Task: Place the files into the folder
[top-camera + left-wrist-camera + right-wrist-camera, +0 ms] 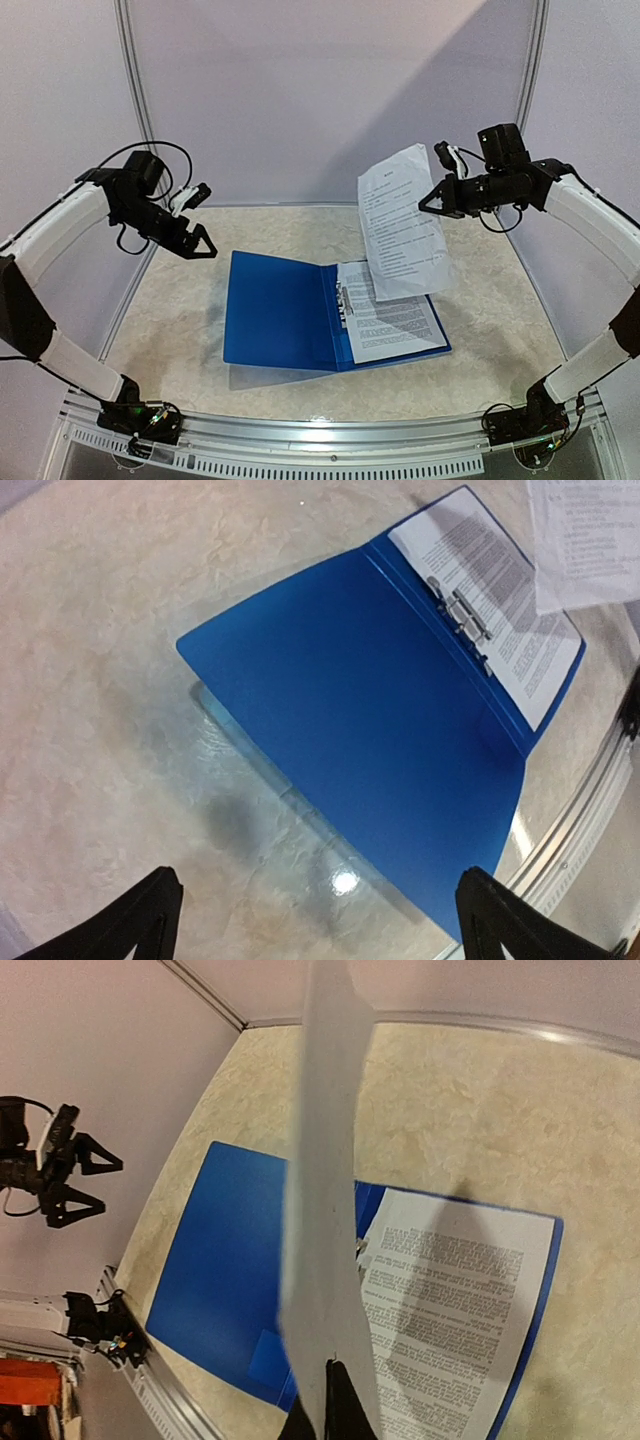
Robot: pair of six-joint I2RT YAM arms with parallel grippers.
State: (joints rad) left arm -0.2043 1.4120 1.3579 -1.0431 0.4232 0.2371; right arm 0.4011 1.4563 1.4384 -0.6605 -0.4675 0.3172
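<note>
The right fingers (pixel 434 199) pinch the hanging sheet (pixel 400 225) just above the open folder's (pixel 280 310) right half; the left fingers (pixel 203 243), spread, hover far left.

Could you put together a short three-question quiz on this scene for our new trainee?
1. Multiple choice: the blue folder lies A) shut, B) open, C) standing on edge.
2. True or false: the right gripper holds a printed sheet in the air.
3. Fill in: the jaws of the left gripper stand ____ and hold nothing.

Key: 1 B; 2 true; 3 open.
</note>
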